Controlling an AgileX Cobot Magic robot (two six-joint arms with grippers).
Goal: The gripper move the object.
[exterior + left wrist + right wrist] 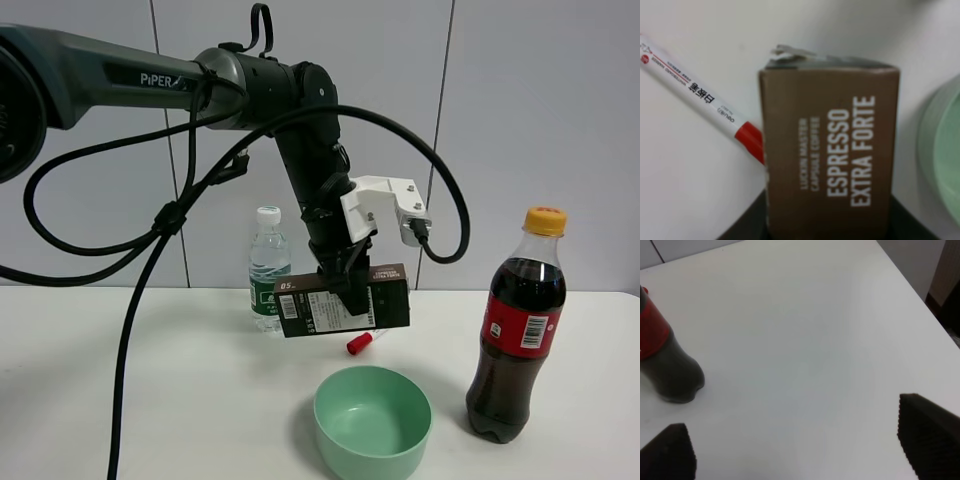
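Green bowl (372, 422) closest to me, at near edge of tabletop (150, 400). I see left pincer (350, 285) pinching brown carton (343, 300) at mid-length. Carton hangs clear of tabletop, over marker (366, 340), toward far edge. Right pincer (797, 442) spread wide, near cola bottle (662, 360) by right edge.

The carton (827, 155) at the frame's centre is showing matt brown cardboard, its top edge fraying rough. The marker (695, 92) at upper left is gleaming like smooth white plastic. The cola bottle (515, 330) at right is shining as glossy clear plastic; the bowl (337, 443) is looking smooth, softly satin green
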